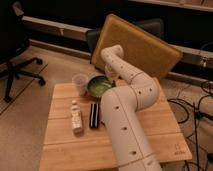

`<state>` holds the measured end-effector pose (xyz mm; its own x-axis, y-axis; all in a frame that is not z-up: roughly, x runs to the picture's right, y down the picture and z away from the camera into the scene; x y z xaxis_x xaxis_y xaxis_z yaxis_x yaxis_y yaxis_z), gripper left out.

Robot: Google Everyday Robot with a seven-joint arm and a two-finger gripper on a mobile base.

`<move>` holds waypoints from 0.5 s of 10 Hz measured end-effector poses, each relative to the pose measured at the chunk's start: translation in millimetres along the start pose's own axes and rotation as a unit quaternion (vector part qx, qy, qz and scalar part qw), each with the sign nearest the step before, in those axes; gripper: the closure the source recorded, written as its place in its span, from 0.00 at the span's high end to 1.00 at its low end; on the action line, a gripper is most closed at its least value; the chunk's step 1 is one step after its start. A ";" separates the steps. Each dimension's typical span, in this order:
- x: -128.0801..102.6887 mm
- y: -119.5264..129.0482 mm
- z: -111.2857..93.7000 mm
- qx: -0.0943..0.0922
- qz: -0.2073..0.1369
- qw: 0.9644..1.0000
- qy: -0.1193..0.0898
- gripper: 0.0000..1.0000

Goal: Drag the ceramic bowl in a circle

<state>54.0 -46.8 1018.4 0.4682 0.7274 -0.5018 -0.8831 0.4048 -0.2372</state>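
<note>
On the pale wooden desk [150, 125], nearest, stand one small white bottle [76, 117] and one dark flat rectangular block [93, 115], probably obstacles to steer round. Beyond sit one translucent whitish plastic cup [80, 83] and one round green glazed ceramic bowl [100, 85] at the far edge. The gripper [110, 76] reaches the bowl's right rim, seemingly to drag it; I cannot tell its state.

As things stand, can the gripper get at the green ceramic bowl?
Probably yes. The gripper is already at the far right rim of the round green glazed ceramic bowl, with nothing between them. The small translucent plastic cup stands on the bowl's other side, out of the way.
</note>
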 end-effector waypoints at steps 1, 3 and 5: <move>10.0 13.8 -4.9 -0.005 -0.007 1.000 0.003 0.00; 40.9 19.9 -10.2 0.007 -0.003 1.000 0.015 0.00; 79.3 5.6 -11.1 0.028 0.026 0.999 0.035 0.00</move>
<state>85.9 7.0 968.1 0.4169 0.7088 -0.5691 -0.9020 0.4000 -0.1627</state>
